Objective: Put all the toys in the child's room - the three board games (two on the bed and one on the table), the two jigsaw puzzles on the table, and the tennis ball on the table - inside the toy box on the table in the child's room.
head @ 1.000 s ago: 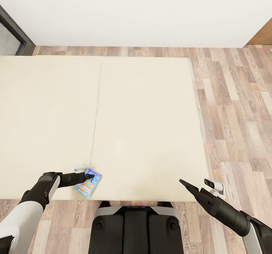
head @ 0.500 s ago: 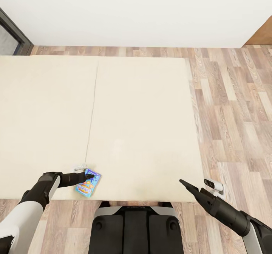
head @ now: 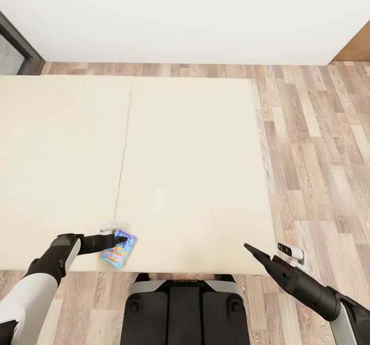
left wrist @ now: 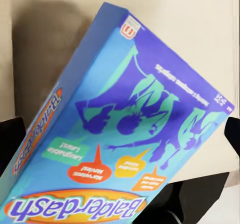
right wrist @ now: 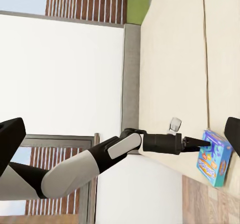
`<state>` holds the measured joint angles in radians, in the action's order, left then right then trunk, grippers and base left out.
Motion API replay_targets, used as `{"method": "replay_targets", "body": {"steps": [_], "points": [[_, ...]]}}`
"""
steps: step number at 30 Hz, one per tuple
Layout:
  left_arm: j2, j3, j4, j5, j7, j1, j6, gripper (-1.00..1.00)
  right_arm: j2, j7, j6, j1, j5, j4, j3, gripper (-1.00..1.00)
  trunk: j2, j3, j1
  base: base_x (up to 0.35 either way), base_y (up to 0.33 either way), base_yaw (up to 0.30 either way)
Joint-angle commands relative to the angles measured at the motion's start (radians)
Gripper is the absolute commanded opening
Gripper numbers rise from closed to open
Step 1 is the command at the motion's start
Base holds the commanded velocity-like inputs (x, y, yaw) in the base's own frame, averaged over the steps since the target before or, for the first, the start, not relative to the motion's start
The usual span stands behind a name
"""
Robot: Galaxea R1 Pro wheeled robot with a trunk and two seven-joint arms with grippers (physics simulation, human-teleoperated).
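so the blue board game (head: 119,249) sits lower left in the head view at the bed (head: 195,170) edge, long axis tilted up-right, pinched by the left gripper (head: 121,240) fingers; right gripper (head: 248,247) hangs far off, can't tell its gap.

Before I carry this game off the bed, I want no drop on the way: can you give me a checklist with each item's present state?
1. Left end effector shut on the blue board game: ok, its tips sit at the box's edge.
2. Box lifted off the bed: cannot tell; the left wrist view shows it tilted with a shadow behind.
3. Grip centred: not ok, held at one corner.
4. Right end effector free: ok, it holds nothing and its fingers stand apart in the right wrist view.
5. Toy box in sight: ok.
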<state>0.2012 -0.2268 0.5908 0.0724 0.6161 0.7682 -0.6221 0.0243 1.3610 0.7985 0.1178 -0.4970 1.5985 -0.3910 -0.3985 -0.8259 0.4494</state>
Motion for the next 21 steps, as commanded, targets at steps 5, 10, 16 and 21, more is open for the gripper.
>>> {"method": "replay_targets", "body": {"steps": [5,10,16,21], "points": [[-0.004,-0.007,0.001,0.007,0.008,0.000,-0.007,1.00,0.000,0.001,0.008,0.000,-0.003,0.000,0.000,1.00,-0.001,-0.001,0.001,0.000,-0.191,0.000],[-0.006,-0.008,0.001,0.007,0.008,0.000,-0.007,1.00,0.000,0.001,0.008,0.000,-0.003,0.000,0.000,1.00,-0.001,-0.001,0.001,0.000,-0.051,0.000],[-0.001,-0.007,0.001,0.007,0.007,0.000,-0.008,1.00,0.000,0.001,0.008,0.000,-0.003,0.000,0.000,1.00,-0.001,-0.001,0.001,0.000,-0.012,0.000],[0.004,-0.008,0.002,0.007,0.006,0.000,-0.008,1.00,0.000,0.001,0.008,0.000,-0.003,0.000,0.000,1.00,-0.001,-0.001,0.001,0.000,-0.003,0.000]]}}
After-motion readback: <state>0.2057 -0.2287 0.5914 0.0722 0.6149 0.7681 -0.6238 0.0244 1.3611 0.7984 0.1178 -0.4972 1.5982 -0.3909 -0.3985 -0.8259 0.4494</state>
